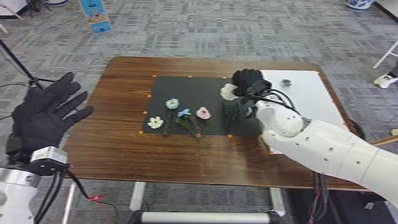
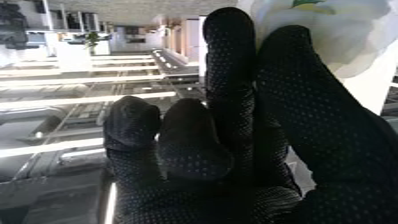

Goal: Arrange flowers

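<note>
The big white flower (image 1: pixel 229 92) is at my right hand (image 1: pixel 249 79), over the right part of the black mat (image 1: pixel 197 85). My thumb (image 2: pixel 298 70) and the finger (image 2: pixel 230 55) next to it are pinched on it, the tips close together with pale petals showing between and beyond them; I can't tell whether they grip petals or stem. My other fingers are bent in. A bit of green shows at the bloom.

To the left on the mat lie four more blooms: the pink flower (image 1: pixel 203 113) nearest, then the blue flower (image 1: pixel 184 113), the pale green flower (image 1: pixel 171 104) just beside it, and the small white flower (image 1: pixel 155 123) farthest left. Dark green stems (image 1: pixel 192 127) run among them toward the mat's near edge.

Right of the mat is a white board (image 1: pixel 313 100), with a small grey thing (image 1: pixel 286 82) on its far part. Mat and board both rest on the brown wooden table (image 1: pixel 142 162).

My left hand (image 1: pixel 39 117) is off the table's left side, its fingers straight and spread apart, holding nothing. Grey carpet (image 1: pixel 213 30) stretches beyond the table, with a blue and tan panel (image 1: pixel 96 15) at the far left.
</note>
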You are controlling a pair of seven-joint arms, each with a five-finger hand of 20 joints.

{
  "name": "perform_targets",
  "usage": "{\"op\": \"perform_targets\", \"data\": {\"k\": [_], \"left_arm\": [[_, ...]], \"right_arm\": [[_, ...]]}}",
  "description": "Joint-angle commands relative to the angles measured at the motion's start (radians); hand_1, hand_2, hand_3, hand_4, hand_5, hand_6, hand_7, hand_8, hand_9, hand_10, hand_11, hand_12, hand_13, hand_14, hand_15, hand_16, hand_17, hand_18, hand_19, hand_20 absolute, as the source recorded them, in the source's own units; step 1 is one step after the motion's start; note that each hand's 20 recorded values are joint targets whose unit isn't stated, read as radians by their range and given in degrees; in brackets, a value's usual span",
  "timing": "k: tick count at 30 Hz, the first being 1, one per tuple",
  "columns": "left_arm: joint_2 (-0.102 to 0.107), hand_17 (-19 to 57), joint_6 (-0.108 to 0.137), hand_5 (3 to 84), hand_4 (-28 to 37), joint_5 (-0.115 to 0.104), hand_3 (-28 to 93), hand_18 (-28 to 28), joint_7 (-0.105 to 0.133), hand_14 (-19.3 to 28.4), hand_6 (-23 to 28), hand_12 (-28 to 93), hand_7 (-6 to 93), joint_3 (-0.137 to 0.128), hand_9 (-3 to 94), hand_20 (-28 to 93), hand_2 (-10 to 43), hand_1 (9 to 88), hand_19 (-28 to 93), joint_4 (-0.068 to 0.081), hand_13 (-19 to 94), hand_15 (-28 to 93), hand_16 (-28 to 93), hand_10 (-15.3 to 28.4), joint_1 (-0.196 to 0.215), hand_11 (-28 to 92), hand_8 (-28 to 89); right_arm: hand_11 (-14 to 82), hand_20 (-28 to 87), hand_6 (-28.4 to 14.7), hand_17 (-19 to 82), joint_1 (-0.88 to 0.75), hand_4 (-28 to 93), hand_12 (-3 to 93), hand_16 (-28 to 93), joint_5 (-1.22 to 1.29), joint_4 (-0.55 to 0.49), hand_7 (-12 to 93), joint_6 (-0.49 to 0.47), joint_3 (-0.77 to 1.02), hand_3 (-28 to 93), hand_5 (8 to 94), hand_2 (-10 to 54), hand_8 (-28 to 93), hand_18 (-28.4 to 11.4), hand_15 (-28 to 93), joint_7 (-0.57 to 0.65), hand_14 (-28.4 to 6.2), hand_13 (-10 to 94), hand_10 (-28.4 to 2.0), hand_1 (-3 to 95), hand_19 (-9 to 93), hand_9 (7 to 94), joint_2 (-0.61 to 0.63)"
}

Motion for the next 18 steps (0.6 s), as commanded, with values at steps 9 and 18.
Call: {"op": "perform_targets", "data": {"k": [9, 18], "left_arm": [[-0.006, -10.4, -0.002, 25.9, -28.3, -0.005, 62, 25.0, -0.003, 14.2, 2.4, 16, 14.4, 0.001, 21.2, 2, -4.7, 21.7, 41, 0.001, 17, 9, 5, 10.6, -0.005, 11, -8], [-0.005, -10.4, -0.003, 25.9, -28.3, -0.005, 62, 25.0, -0.004, 14.3, 2.4, 16, 14.3, 0.004, 21.2, 2, -4.6, 21.5, 41, 0.003, 17, 9, 5, 10.6, -0.010, 11, -8]], "right_arm": [[18.8, 52, 3.3, 39, -0.026, -28, 45.2, 34, -0.029, 0.011, 46, -0.059, 0.028, 82, 72.2, -9.5, 1, -20.5, 85, 0.012, -4.5, 75, -4.9, 48.5, 91, 86.4, -0.025], [17.3, 52, 3.6, 38, -0.022, -28, 44.9, 34, -0.032, 0.000, 46, -0.137, 0.044, 81, 71.5, -9.5, 1, -20.5, 85, 0.027, -4.6, 74, -5.3, 48.1, 91, 85.5, -0.025]]}}
